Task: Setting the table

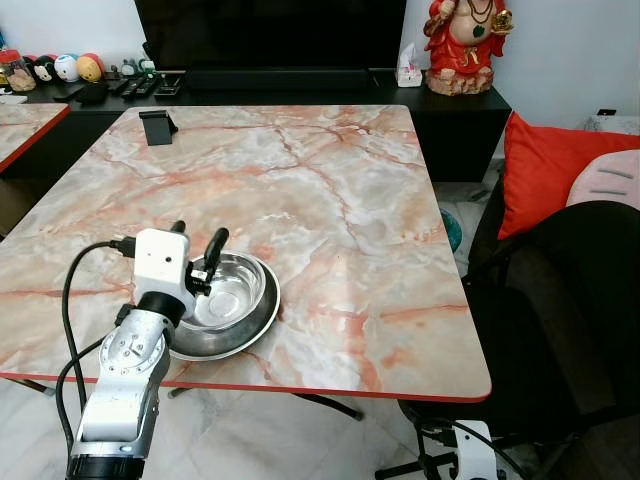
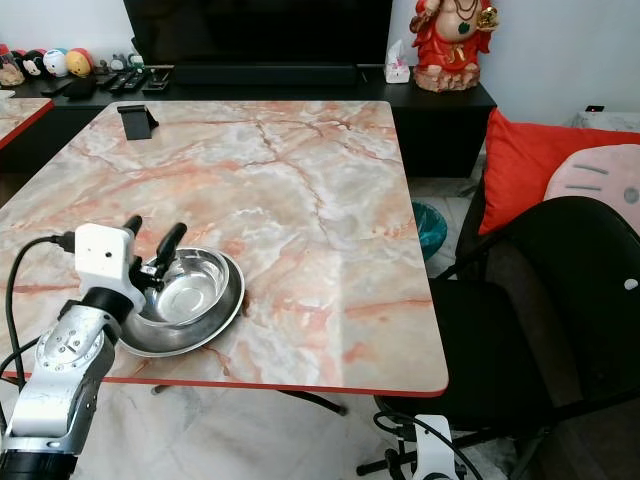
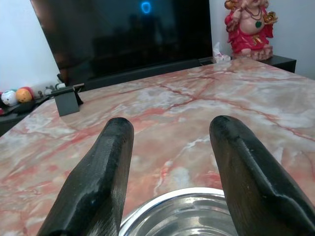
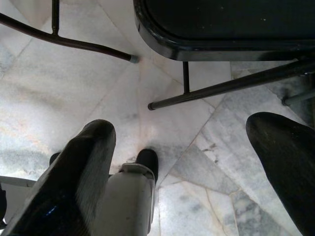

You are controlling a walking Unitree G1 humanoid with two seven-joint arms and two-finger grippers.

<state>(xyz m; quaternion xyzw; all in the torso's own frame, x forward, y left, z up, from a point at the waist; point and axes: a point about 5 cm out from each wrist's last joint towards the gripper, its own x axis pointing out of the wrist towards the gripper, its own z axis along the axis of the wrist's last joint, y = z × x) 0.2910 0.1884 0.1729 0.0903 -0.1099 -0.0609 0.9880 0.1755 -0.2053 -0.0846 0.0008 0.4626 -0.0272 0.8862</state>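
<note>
A shallow steel bowl [image 1: 240, 300] sits on the marble table [image 1: 340, 190] close to its near left edge. My left gripper [image 1: 197, 240] hovers just above the bowl's left part, open, its two black fingers [image 3: 106, 172] spread wide with nothing between them. The bowl's rim [image 3: 182, 209] lies below the fingertips in the left wrist view. My right gripper [image 4: 182, 132] hangs idle and open near the marble floor beside the chair legs.
A black phone stand [image 1: 158, 125] stands at the table's far left. A black chair [image 1: 570, 300] is at the table's right side, a red cushion [image 1: 550, 170] behind it. A TV cabinet with a red statue [image 1: 465, 45] runs along the back wall.
</note>
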